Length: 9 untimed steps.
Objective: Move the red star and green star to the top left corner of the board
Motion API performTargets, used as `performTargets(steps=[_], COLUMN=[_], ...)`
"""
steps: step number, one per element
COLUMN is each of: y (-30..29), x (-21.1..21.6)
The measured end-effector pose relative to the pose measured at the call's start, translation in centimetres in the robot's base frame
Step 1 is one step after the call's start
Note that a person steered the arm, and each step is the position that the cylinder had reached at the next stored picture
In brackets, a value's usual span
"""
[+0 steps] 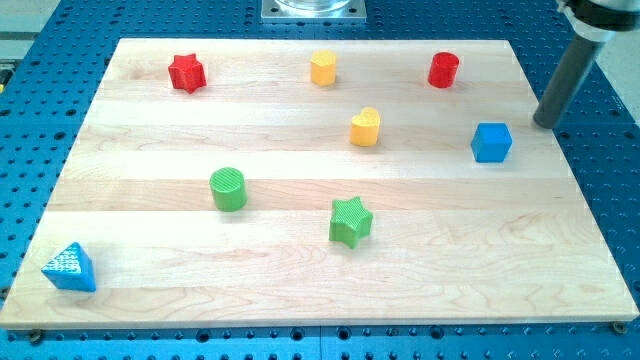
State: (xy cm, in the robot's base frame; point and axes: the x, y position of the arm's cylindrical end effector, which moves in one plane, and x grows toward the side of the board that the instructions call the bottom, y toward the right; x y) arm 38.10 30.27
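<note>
Blue triangular block (69, 268) nearest the lens, tucked in bottom left corner of board (300, 300). Green star (350, 221) below centre, closer to bottom edge than top, well apart from red star (186, 73). Red star near top edge, left of middle, short of top left corner. Green cylinder (228, 189) left of green star, apart from it. Two yellow blocks: one (323, 68) by top edge at middle, the other (365, 127) below and right of it. Red cylinder (443, 70) near top right. Blue cube (491, 142) by right edge. My tip (543, 124) down at right edge, just right of blue cube, not touching. No fingers fitted; bare rod only.
</note>
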Motion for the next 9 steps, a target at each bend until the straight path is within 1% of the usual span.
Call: performTargets(steps=[1,2,3,5,6,7,8,9], y=[0.0,-7.3,-15.7,-29.0,-34.3,-36.6,-37.2,-39.2], x=[6.4,15.8,19.1,14.8,12.4,7.4,2.8,-1.3])
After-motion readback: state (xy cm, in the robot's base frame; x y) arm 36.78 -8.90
